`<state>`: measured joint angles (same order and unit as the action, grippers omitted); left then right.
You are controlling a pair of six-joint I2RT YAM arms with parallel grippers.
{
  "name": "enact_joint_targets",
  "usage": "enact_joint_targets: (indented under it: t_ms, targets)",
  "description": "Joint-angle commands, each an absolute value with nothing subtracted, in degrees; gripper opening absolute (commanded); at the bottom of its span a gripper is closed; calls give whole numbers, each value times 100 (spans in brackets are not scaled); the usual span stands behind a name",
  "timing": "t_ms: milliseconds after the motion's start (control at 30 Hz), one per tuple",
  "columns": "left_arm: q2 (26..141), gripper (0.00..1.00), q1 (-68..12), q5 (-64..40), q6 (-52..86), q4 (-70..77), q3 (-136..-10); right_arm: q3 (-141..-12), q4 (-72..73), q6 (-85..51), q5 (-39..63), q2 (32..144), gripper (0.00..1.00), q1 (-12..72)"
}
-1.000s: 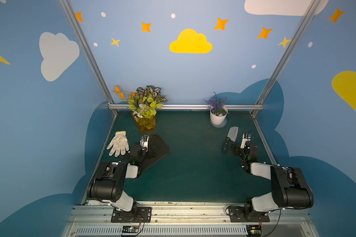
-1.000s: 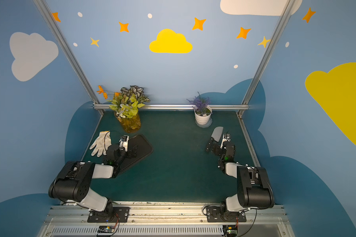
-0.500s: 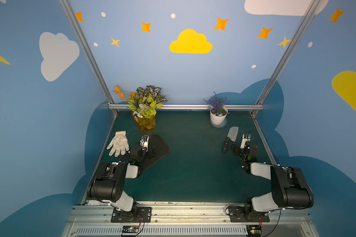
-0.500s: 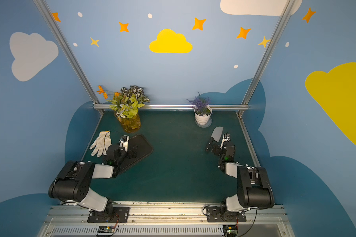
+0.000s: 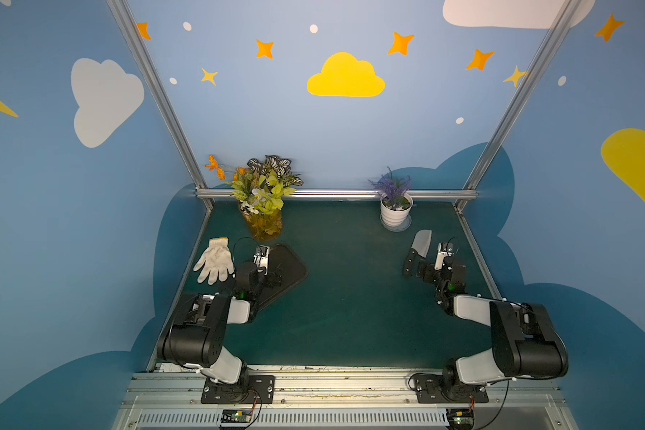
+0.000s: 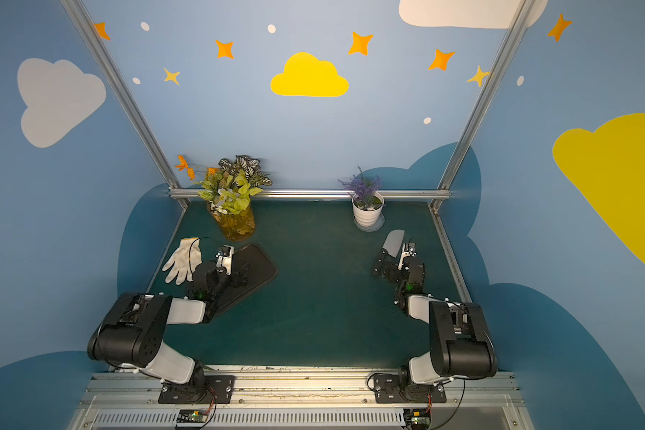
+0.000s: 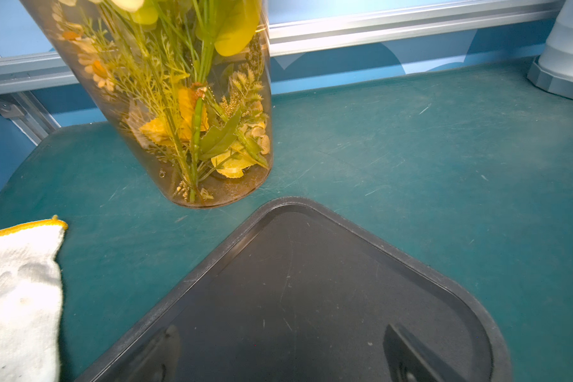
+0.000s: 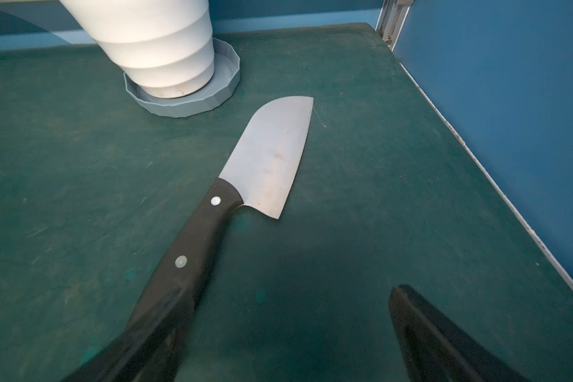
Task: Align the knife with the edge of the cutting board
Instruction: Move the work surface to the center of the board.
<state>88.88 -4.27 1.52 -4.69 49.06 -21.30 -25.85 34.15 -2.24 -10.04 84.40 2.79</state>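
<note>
While knife [image 8: 268, 155] lies flat, right end effector [image 8: 285, 314] released, left end effector [image 7: 282, 334] released over cutting board [image 7: 311, 264]

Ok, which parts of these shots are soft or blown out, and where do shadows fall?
Right wrist view: the knife blade is sharp, the right gripper blurred, its shadow darkening the mat beneath; the white pot is nearly blown out. Left wrist view: the left gripper is blurred, the cutting board and vase crisp. Both top views: evenly lit, everything in focus.
</note>
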Motion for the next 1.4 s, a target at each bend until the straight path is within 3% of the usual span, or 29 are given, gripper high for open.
enact_joint_targets:
  t_ms: [0, 233, 567, 867, 1033, 1367]
  targets:
    - [8548, 100, -434, 422, -379, 4680, -2273, -2693, 3248, -66, -1016, 8240, 98, 367]
    - [7677, 100, -681, 2008, -90, 3759, -2435, -3226, 1660, -438, -1732, 7507, 98, 449]
    - [6086, 100, -1149, 3074, 1264, 215, -3809, -4433, -1193, -1637, -2202, 7076, 98, 458]
    - [4736, 100, -1086, 2934, 2372, -2601, -4600, -5094, -2515, -2036, -870, 6605, 98, 1018]
    - [4728, 100, -388, 2250, 3334, -4131, -4786, -5336, -2518, -2158, -254, 6599, 98, 1593]
    - [5406, 100, 729, 1484, 4285, -4977, -4723, -6625, -3056, -2007, 303, 7746, 98, 2921]
